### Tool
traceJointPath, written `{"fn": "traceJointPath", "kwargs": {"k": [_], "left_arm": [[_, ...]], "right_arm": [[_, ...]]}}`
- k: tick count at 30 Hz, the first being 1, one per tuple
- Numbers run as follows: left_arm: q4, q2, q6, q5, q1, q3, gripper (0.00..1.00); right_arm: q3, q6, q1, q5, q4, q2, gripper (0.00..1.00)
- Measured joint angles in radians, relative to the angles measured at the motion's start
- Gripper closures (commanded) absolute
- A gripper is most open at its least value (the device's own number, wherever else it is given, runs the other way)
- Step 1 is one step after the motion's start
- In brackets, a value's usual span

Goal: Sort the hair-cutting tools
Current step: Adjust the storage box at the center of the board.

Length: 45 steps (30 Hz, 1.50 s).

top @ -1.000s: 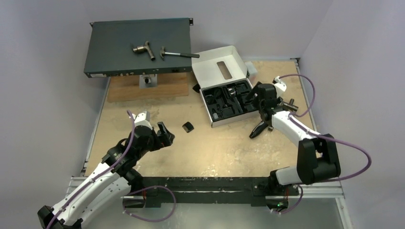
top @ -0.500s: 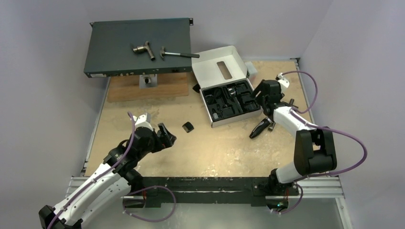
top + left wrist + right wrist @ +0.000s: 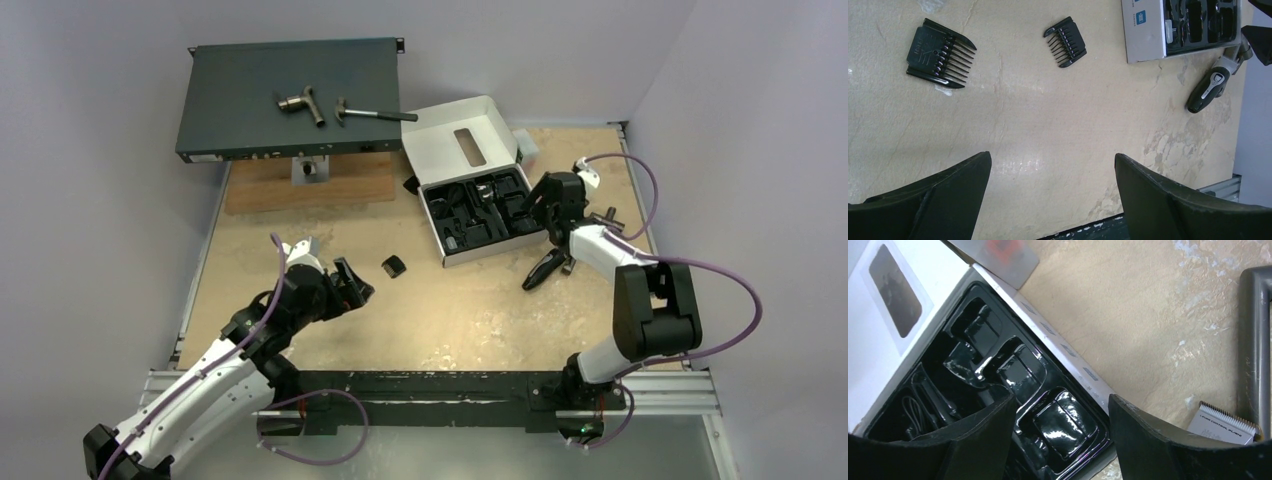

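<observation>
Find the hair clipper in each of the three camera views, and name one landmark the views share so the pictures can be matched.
Top external: the hair clipper lies on the table right of centre, just in front of the open box.
Left wrist: upper right, tilted, beside the box.
Right wrist: only its blade end shows, bottom right.
Shared landmark: the open box with its black tray.

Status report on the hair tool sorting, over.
Left gripper open, empty, over table. Right gripper open, empty, above box. Clipper, larger comb, smaller comb loose on table. Nothing blocking.
</observation>
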State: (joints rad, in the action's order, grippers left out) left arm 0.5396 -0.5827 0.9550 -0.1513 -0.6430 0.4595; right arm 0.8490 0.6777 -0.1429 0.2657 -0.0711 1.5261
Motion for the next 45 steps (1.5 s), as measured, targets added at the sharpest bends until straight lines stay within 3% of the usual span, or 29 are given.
{"fn": "traceJointPath", "kwargs": {"k": [16, 22, 35, 42, 45], "left_arm": [[-0.002, -0.029, 0.015, 0.051, 0.000, 0.000, 0.08], [-0.009, -0.047, 0.023, 0.064, 0.000, 0.000, 0.08], [-0.017, -0.056, 0.042, 0.071, 0.000, 0.000, 0.10], [-0.016, -0.038, 0.053, 0.074, 0.000, 0.000, 0.10], [-0.015, -0.024, 0.053, 0.075, 0.000, 0.000, 0.10]], "right_arm": [[-0.145, 0.026, 0.001, -0.074, -0.103, -0.030, 0.36], [-0.238, 0.049, -0.042, -0.113, -0.089, -0.063, 0.36], [-0.249, 0.084, -0.198, -0.127, -0.062, -0.127, 0.43], [-0.259, 0.089, -0.213, -0.119, -0.043, -0.165, 0.27], [-0.264, 0.083, -0.218, -0.098, -0.006, -0.239, 0.26]]}}
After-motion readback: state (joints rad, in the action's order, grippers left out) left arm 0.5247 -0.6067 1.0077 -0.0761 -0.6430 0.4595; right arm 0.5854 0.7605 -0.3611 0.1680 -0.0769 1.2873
